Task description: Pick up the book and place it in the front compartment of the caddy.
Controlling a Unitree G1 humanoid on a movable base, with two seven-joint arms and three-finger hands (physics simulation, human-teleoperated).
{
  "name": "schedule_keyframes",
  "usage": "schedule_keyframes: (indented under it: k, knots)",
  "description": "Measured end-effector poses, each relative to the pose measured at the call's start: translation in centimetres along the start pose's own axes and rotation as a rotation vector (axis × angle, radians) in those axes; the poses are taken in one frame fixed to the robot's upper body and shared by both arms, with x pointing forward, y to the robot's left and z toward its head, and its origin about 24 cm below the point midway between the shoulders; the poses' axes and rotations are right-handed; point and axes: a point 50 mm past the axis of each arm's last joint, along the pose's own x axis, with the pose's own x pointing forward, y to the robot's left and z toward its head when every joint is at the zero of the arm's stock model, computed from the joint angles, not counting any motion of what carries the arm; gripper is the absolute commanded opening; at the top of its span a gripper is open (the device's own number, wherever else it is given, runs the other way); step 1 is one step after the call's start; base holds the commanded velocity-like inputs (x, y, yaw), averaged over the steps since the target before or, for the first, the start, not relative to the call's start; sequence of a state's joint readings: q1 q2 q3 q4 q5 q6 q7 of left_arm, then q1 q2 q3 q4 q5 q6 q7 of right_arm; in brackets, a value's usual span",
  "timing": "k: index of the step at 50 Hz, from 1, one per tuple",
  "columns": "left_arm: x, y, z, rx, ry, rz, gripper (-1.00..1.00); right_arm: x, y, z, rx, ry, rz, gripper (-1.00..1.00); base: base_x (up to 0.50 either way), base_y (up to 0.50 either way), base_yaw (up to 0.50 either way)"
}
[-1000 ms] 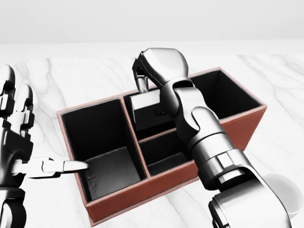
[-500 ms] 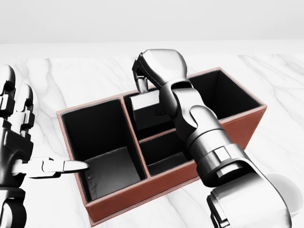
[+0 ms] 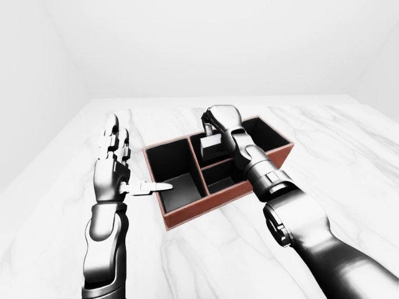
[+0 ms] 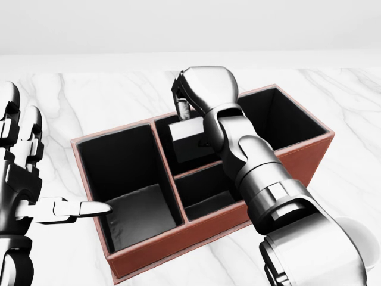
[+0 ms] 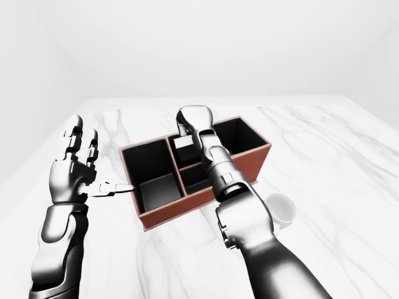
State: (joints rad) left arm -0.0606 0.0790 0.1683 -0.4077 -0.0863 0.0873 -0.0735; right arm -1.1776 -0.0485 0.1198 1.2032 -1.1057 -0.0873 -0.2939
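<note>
The table (image 4: 89, 95) at the upper left of the head view looks like polished white marble with grey veins. The caddy (image 4: 196, 238) has matt reddish-brown walls, leather-like, and a dull black lining. Both hands, left (image 4: 21, 179) and right (image 4: 202, 89), are glossy metal. The book (image 4: 189, 140) looks smooth and dark.

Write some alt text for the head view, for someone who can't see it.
A shiny metal right hand holds a small dark book over the upper middle compartment of a reddish-brown caddy with black insides, on a white marble table. The left hand stands open at the picture's left edge, one finger pointing at the caddy's wall.
</note>
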Motion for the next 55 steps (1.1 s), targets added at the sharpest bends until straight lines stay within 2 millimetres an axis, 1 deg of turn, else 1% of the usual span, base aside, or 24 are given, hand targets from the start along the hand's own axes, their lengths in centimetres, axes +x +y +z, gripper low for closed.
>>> schedule_keyframes:
  k: [19,40,55]
  knots:
    - [0.0,0.0,0.4,0.001,-0.016,0.000,1.00,-0.3,0.7,0.0,-0.022,0.004,-0.017,-1.00,0.00,0.00,0.00]
    - [0.0,0.0,0.2,0.001,-0.010,0.000,1.00,-0.7,1.6,0.0,-0.038,0.004,-0.024,-1.00,0.00,0.00,0.00]
    - [0.0,0.0,0.2,0.000,-0.011,-0.001,1.00,-0.7,1.7,0.2,-0.049,-0.005,-0.034,-1.00,0.00,0.00,0.00]
